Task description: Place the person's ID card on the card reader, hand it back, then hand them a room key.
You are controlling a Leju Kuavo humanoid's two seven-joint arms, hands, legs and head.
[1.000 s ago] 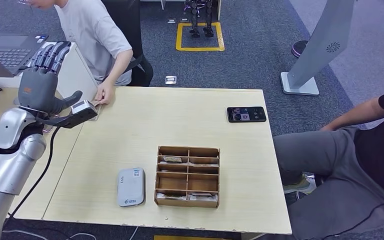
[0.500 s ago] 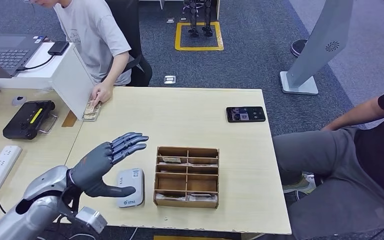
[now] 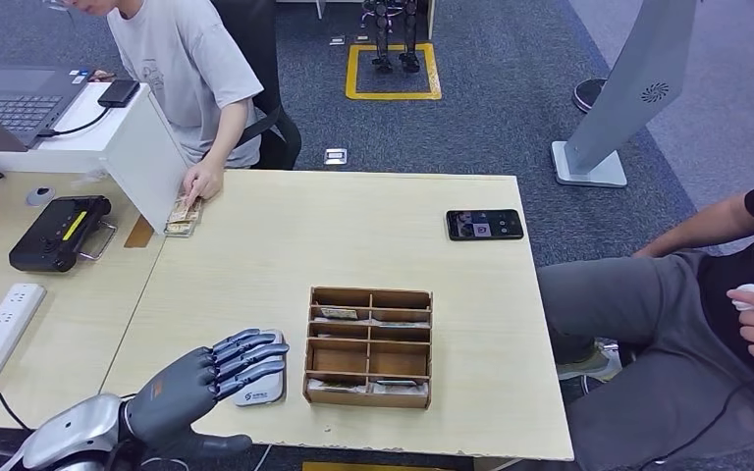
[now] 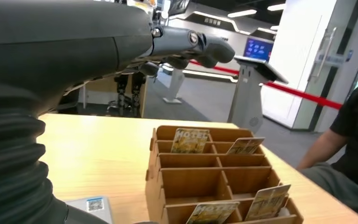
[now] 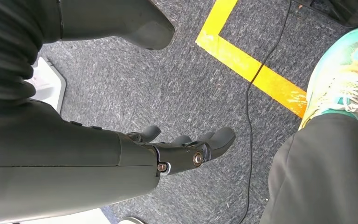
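"HOTEL" is showing in yellow on the room key cards (image 4: 189,140) standing upright in the wooden organizer (image 3: 368,345). Left hand (image 3: 201,378) is hovering flat, fingers apart, holding nothing, over the white card reader (image 3: 261,390). Right hand (image 5: 186,151) is hanging empty above carpet. Across the table, a person's hand (image 3: 199,183) is resting on cards (image 3: 183,215).

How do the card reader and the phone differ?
The card reader is pale grey, lying lengthwise at the table's near edge under the left hand; the phone is black, lying crosswise by the far right edge, untouched. Both lie flat on the table.
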